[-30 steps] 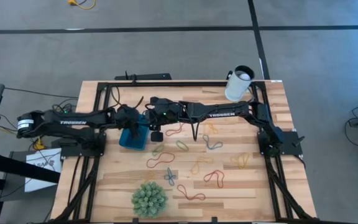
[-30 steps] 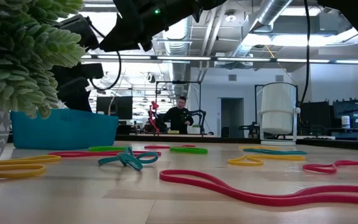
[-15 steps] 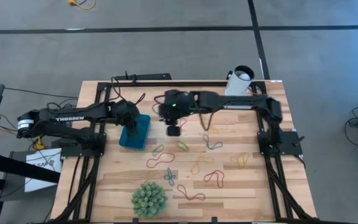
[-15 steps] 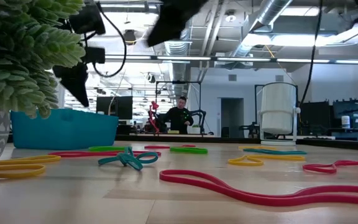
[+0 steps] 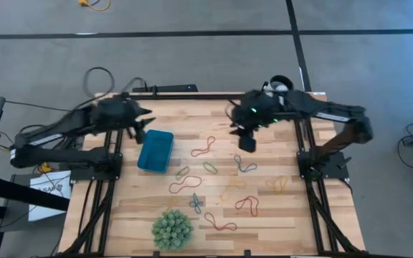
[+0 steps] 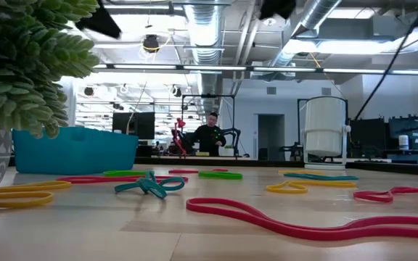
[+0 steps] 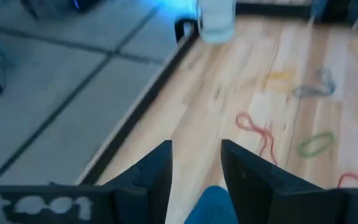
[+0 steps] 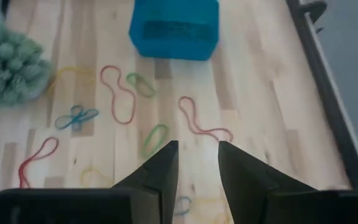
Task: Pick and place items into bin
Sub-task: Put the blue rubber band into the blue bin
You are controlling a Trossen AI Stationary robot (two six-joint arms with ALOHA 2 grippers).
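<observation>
The teal bin [image 5: 155, 150] stands on the table's left half and also shows in the right wrist view [image 8: 174, 28] and the low view [image 6: 75, 148]. Several rubber-band loops lie flat on the wood to its right and front: a red one [image 5: 203, 147], a green one [image 5: 210, 167], a blue-grey one [image 5: 246, 166], a yellow one [image 5: 278, 185]. My left gripper [image 5: 139, 129] hangs raised by the bin's far left corner, open and empty [image 7: 196, 168]. My right gripper [image 5: 247, 141] hangs raised over the table's far right part, open and empty [image 8: 197, 162].
A green potted plant [image 5: 172, 229] stands at the near edge, left of the middle. A white cup [image 5: 279, 87] stands at the far right corner, partly under my right arm. A black frame rail [image 5: 192, 94] runs along the table's far edge. A person [image 6: 210, 134] sits far behind.
My right gripper has gone from beside the bin toward the table's right edge and up. My left gripper has drawn away from the bin toward the far left and up. The bin and the loops on the table have stayed put.
</observation>
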